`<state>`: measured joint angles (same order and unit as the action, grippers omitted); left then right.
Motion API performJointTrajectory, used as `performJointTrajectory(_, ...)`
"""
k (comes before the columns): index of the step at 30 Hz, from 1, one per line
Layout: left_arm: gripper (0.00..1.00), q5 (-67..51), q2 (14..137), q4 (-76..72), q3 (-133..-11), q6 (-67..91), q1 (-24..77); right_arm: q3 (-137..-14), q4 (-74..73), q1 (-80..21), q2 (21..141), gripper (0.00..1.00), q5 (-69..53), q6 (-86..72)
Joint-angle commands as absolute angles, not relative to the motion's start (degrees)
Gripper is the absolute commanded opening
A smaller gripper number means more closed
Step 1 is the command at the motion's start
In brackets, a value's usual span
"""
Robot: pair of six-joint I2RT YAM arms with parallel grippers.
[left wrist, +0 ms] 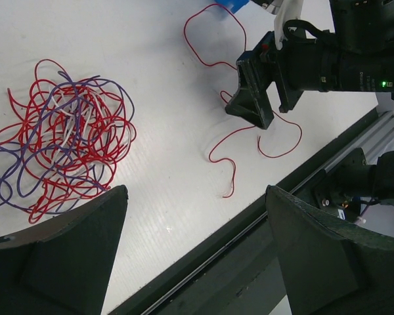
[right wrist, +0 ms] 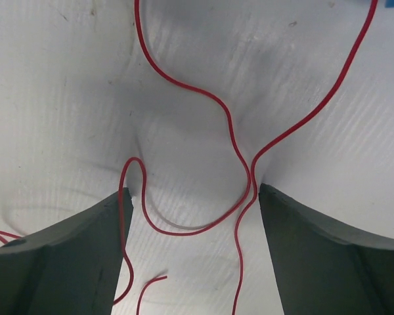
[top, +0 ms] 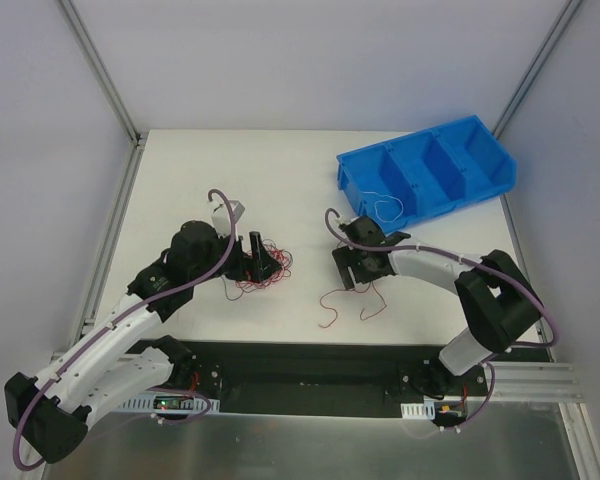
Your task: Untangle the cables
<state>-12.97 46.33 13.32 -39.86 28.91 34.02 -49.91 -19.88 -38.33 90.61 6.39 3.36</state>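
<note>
The work looks early to midway. The tangle (left wrist: 59, 141), a knot of red, purple and white cables, sits at the left of the left wrist view and just left of centre in the top view, on the white table (top: 280, 180). It is dense, with many loops crossing, so most of the separating is not yet done. A few red strands (top: 345, 300) lie free of it, right of centre and near the lower edge of the table, well apart from the knot. One white strand (top: 386, 208) shows at the near-left end of the blue bin (top: 480, 150) in the upper right, though I cannot tell whether it lies wholly inside. The left claw (left wrist: 196, 197) hangs beside the tangle with its fingers wide apart and nothing between them. The right claw (right wrist: 192, 197) is low over the loose red strands, fingers apart, with two red runs crossing the gap between them but not clamped. What is left, as I judge it, is pulling the knot's cables out one by one.
</note>
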Motion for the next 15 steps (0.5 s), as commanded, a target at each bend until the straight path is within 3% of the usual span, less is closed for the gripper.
performJointTrajectory(1, 0.85, -12.0, 44.4, 17.2, -43.7, 24.6, 33.6, -50.4, -20.5, -39.5, 91.9, 0.74, 7.3, 1.7)
performJointTrajectory(7, 0.86, -7.9, 43.4, 23.3, -49.7, 19.8, 33.5, -47.0, -19.4, -41.2, 88.1, 0.35, 10.2, 0.9)
performJointTrajectory(9, 0.86, -5.2, 43.9, 26.8, -53.6, 17.1, 33.4, -45.5, -17.2, -41.1, 85.4, 0.15, 9.3, 0.4)
performJointTrajectory(11, 0.86, -2.6, 44.5, 29.9, -57.5, 14.3, 33.4, -45.1, -16.4, -41.0, 82.6, 0.02, 9.4, 0.4)
performJointTrajectory(15, 0.87, 1.6, 45.9, 33.5, -63.6, 10.7, 33.3, -45.7, -16.7, -40.1, 77.0, 0.0, 11.7, 0.7)
